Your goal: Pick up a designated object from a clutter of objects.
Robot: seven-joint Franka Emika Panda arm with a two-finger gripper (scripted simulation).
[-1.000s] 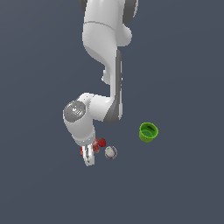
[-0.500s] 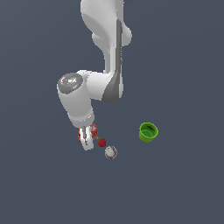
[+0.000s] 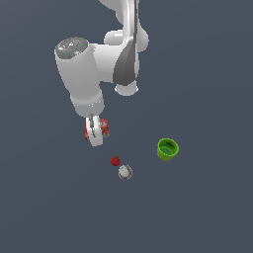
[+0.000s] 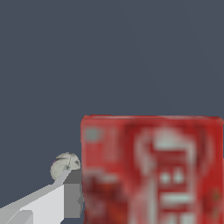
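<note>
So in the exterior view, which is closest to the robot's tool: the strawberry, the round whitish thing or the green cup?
1. Tiny red strawberry, just below the tool.
2. Greyish-white round object, slightly past the strawberry.
3. Green cup, far toward the view's right.

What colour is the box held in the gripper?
Red with blurred white markings; the box shows best in the wrist view, filling much of it.
</note>
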